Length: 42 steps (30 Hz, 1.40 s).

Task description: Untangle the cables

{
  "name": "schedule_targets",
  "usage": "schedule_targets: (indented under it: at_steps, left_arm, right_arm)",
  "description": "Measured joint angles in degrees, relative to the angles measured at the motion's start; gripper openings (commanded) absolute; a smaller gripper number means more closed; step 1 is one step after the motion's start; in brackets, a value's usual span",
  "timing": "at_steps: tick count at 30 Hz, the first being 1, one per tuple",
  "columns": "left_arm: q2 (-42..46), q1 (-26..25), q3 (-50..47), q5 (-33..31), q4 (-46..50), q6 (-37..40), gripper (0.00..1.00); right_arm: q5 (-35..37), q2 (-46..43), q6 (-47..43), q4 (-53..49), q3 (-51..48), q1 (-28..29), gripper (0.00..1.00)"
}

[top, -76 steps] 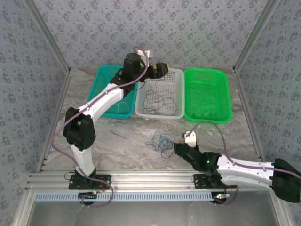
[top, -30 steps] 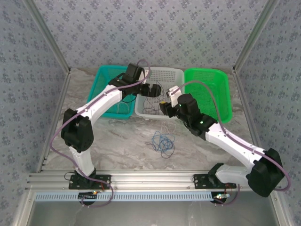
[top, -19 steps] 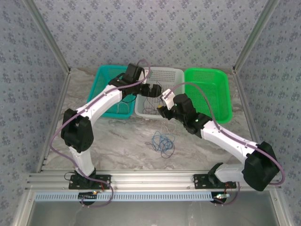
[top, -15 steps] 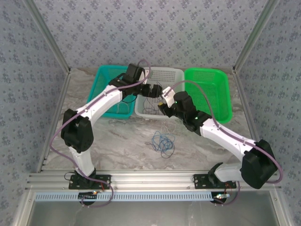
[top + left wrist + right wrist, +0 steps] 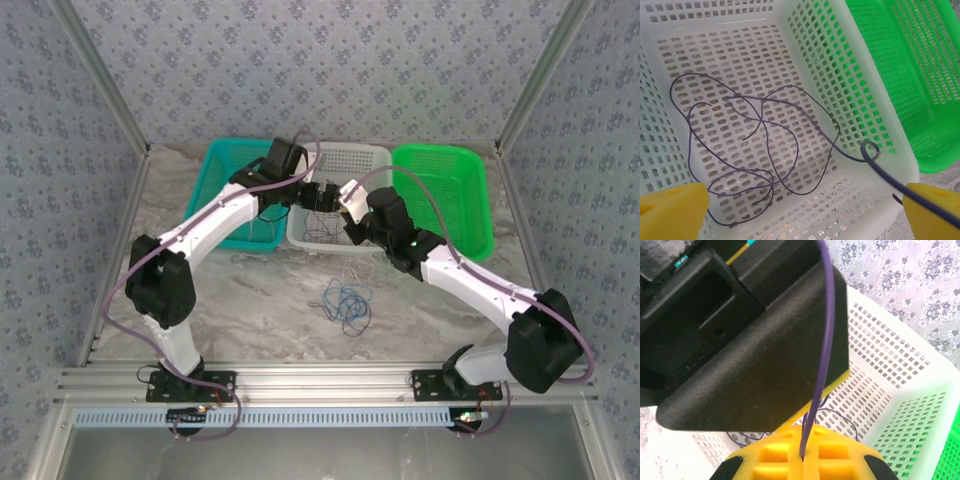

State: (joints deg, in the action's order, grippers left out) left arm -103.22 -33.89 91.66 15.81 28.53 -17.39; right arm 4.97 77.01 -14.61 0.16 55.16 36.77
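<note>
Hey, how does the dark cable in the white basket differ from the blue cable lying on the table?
The dark purple cable lies mostly in the white basket; the blue cable lies on the table in front of it. The right gripper is shut on a strand of the dark purple cable; nothing touches the blue cable. The dark purple cable spreads in wide loops; the blue cable is bunched tighter. Both are thin, floppy wires.
</note>
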Motion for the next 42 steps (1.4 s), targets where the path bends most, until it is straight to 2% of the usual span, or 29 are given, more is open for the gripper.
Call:
schedule_targets:
  at_steps: [5,12,15,17,20,24,28,33,42]
  left_arm:
    - [0.6,0.0,-1.1,-0.3,0.0,0.3,1.0]
    - [1.2,-0.8,-3.9,-2.4,2.0,1.8,0.99]
    - [1.9,-1.3,-5.7,-3.0,2.0,1.9,1.0]
    - [3.2,-1.7,-8.0,-3.5,1.5,1.9,0.99]
    - [7.3,-2.2,-12.4,-5.0,0.7,1.6,0.99]
    - [14.6,-2.5,-17.1,-7.3,-1.5,0.8,1.0]
    - [22.0,-3.1,-21.6,-9.5,-4.8,0.0,0.99]
    - [27.1,-5.2,-26.7,-11.3,-8.1,-0.1,0.99]
    - [32.7,-5.6,-40.3,-12.7,-12.7,-1.6,0.99]
  right_arm:
    - [-2.9,-0.9,0.5,-2.4,1.6,-2.1,0.0]
    - [-9.0,-0.5,5.4,-6.6,7.8,-6.8,0.0]
    - [-11.4,2.1,7.0,-10.7,13.3,-7.9,0.09]
    - [-12.4,4.7,8.1,-13.2,16.8,-8.0,0.21]
    - [-13.2,7.7,9.4,-16.0,18.0,-8.0,0.65]
    - [-12.6,9.0,10.6,-19.6,16.9,-8.2,0.74]
    - [-11.1,8.4,11.7,-21.1,16.9,-8.3,0.76]
    - [-9.0,4.0,13.0,-22.6,14.6,-7.7,0.74]
    - [-4.0,-5.8,20.9,-25.6,-3.9,-0.3,0.64]
